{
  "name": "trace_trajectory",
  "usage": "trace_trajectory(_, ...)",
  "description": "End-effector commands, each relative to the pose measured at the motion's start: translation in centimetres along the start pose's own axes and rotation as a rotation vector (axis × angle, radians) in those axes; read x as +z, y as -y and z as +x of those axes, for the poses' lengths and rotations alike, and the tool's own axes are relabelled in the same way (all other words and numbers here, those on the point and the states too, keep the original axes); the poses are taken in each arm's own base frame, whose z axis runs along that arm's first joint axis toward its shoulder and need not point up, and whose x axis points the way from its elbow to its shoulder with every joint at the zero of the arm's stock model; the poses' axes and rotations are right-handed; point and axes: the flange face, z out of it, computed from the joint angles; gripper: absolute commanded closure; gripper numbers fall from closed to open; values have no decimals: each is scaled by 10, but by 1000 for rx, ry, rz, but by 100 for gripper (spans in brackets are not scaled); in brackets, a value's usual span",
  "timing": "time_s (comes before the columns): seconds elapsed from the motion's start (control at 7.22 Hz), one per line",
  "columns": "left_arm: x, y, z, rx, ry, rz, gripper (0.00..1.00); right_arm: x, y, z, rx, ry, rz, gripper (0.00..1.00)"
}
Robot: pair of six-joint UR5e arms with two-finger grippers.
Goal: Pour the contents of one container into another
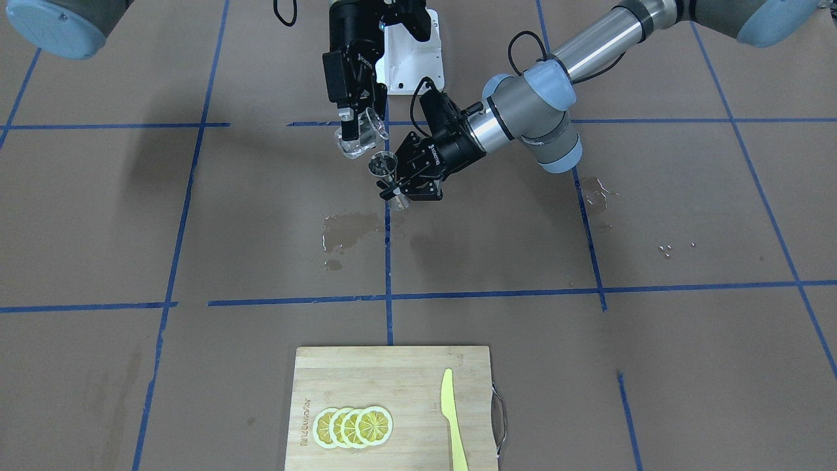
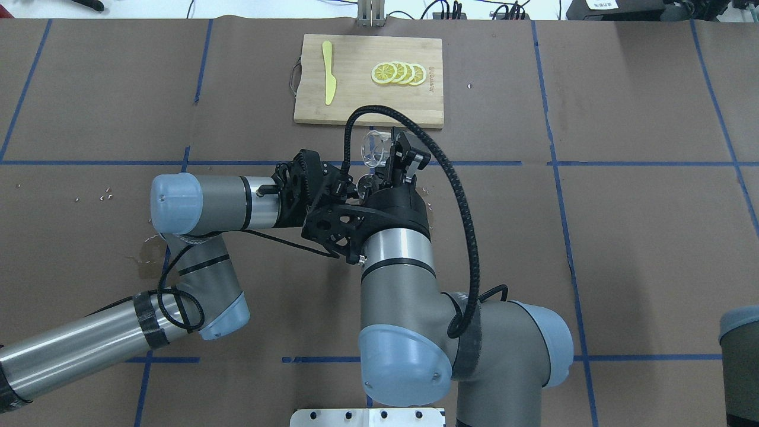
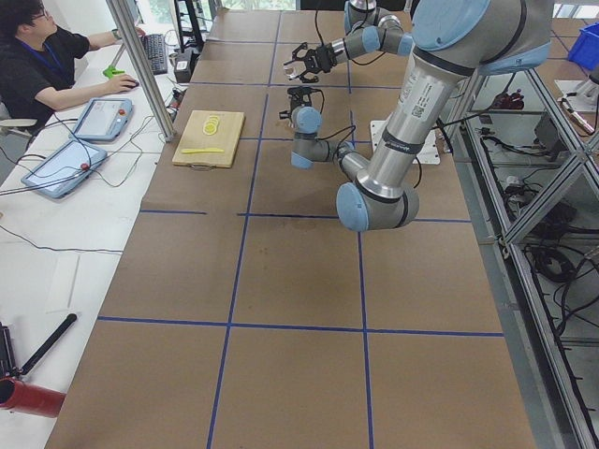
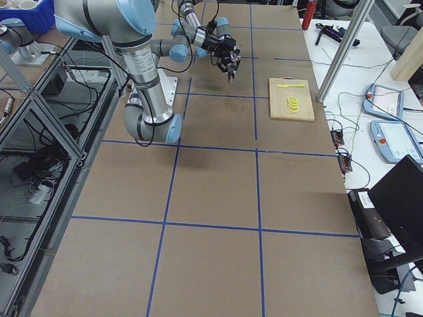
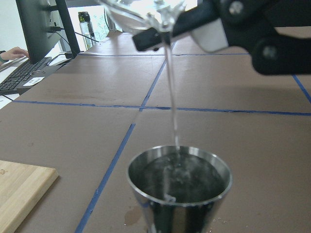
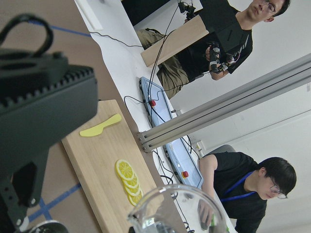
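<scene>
Water (image 5: 171,97) runs in 1 thin stream from the tilted glass cup (image 1: 359,136), clamped in the right gripper (image 1: 352,121) just above the jigger (image 1: 387,169), so it lands inside. Left gripper (image 1: 400,190) is closed on the jigger's waist, holding it mouth up off the table. Wet patch (image 1: 346,230) lies below the jigger. Cutting board (image 1: 392,369) with lemon slices (image 1: 353,426) sits well apart, obstructing nothing.

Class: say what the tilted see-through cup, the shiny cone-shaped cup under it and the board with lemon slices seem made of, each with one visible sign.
Small clear cup: likely glass, possibly clear plastic; transparent, glinting walls. Silvery cone-shaped jigger: polished metal, probably steel; mirror-bright rim. Pale cutting board: wood or bamboo; striped grain.
</scene>
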Motion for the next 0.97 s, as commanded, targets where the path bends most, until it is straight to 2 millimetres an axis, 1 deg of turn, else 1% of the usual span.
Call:
trace_trajectory(0.0, 0, 0, 0, -4, -1, 3, 100, -2, 3, 10, 207, 71, 34, 100)
trace_trajectory(0.14, 0, 0, 0, -3, -1, 4, 100, -1, 0, 8, 359, 100, 18, 100)
trace_trajectory(0.28, -1, 0, -1, -6, 0, 4, 100, 4, -10, 12, 467, 131, 5, 100)
trace_trajectory(0.42, -1, 0, -1, -7, 0, 4, 100, 17, -37, 16, 487, 118, 14, 100)
trace_trajectory(0.55, -2, 0, -2, -15, 2, 4, 100, 31, -60, 28, 500, 102, 31, 100)
trace_trajectory(0.69, -3, -2, -1, -35, 2, 3, 100, 41, -68, 39, 469, 86, 34, 100)
trace_trajectory(0.83, -6, 2, -1, -34, 1, 10, 100, 48, -77, 46, 474, 69, 36, 100)
